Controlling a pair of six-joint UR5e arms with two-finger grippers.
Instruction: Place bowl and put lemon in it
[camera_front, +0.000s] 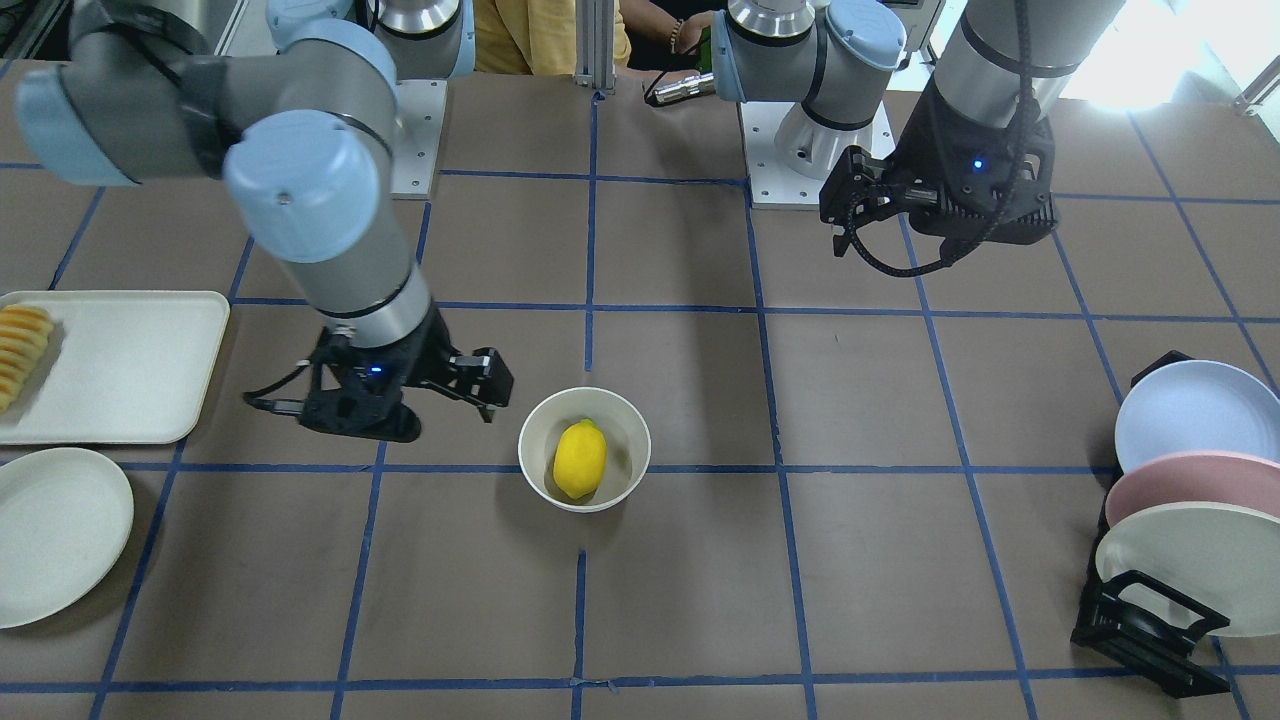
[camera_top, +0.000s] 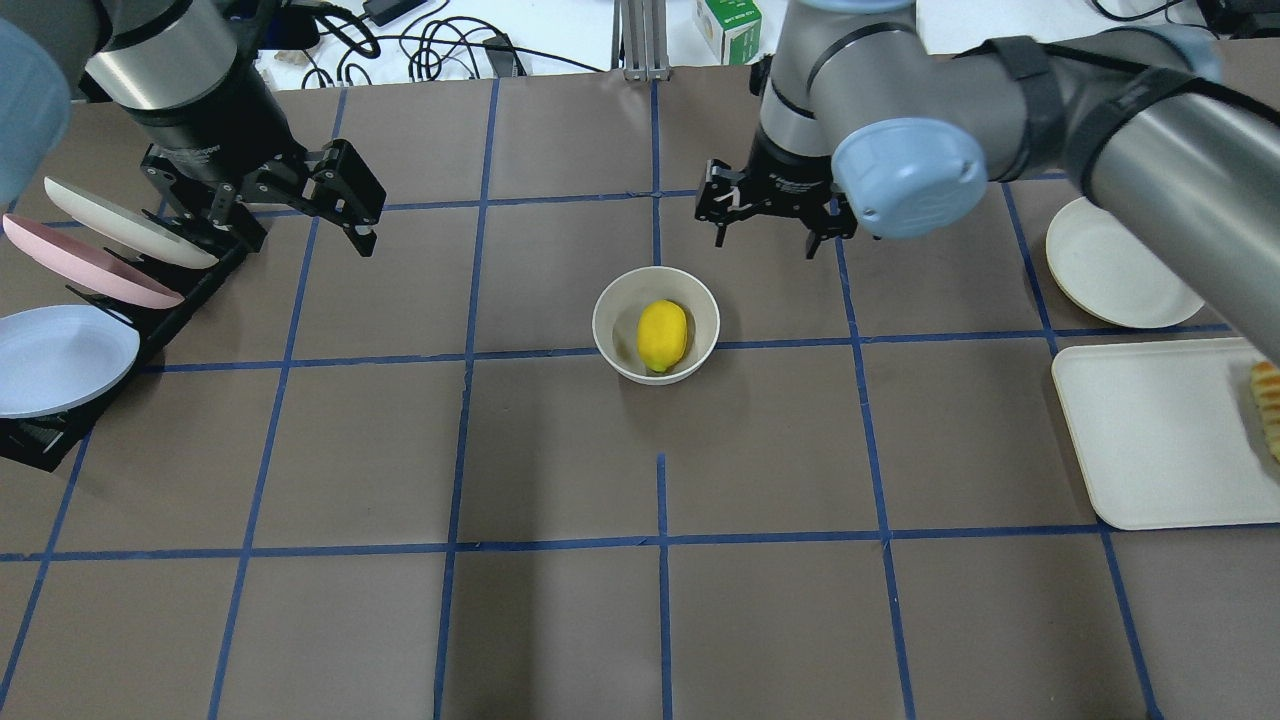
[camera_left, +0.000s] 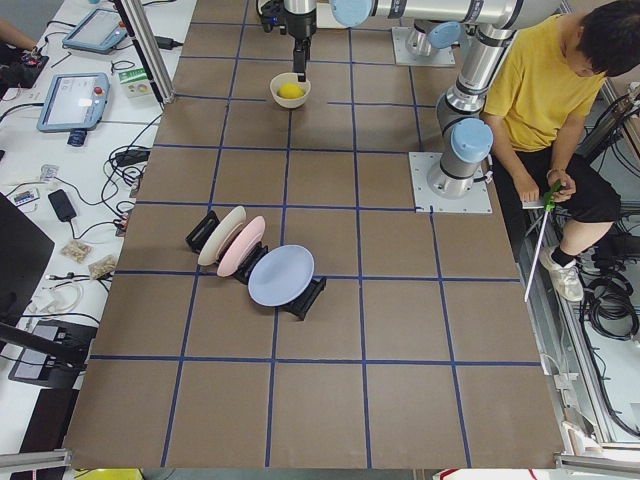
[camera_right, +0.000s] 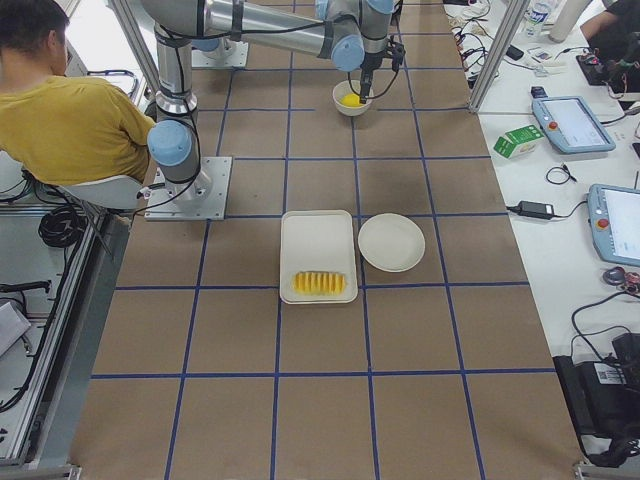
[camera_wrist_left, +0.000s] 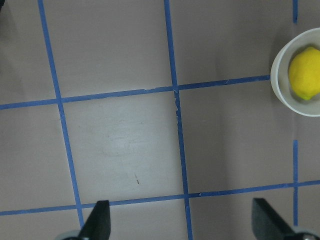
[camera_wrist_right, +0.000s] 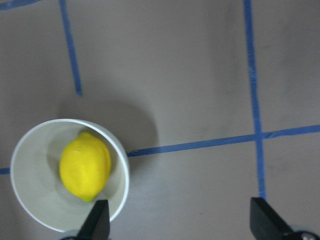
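lemon (camera_top: 662, 336) seated in bowl (camera_top: 616, 318) at mid tabletop (camera_top: 560, 620), right tool (camera_top: 765, 242) held spread just beside it, left tool (camera_wrist_left: 182, 225) spread near racked plates (camera_top: 70, 355), tray (camera_top: 1150, 440), bread roll (camera_top: 1268, 400) and flat plate (camera_top: 1100, 265) well apart

Bare table (camera_top: 560, 450) surrounds the bowl (camera_top: 612, 325) on every side, so access from above is free. Only the right gripper (camera_top: 763, 243) hangs near it; plate rack (camera_top: 160, 325), tray (camera_top: 1150, 440) and plate (camera_top: 1100, 265) stand well apart.
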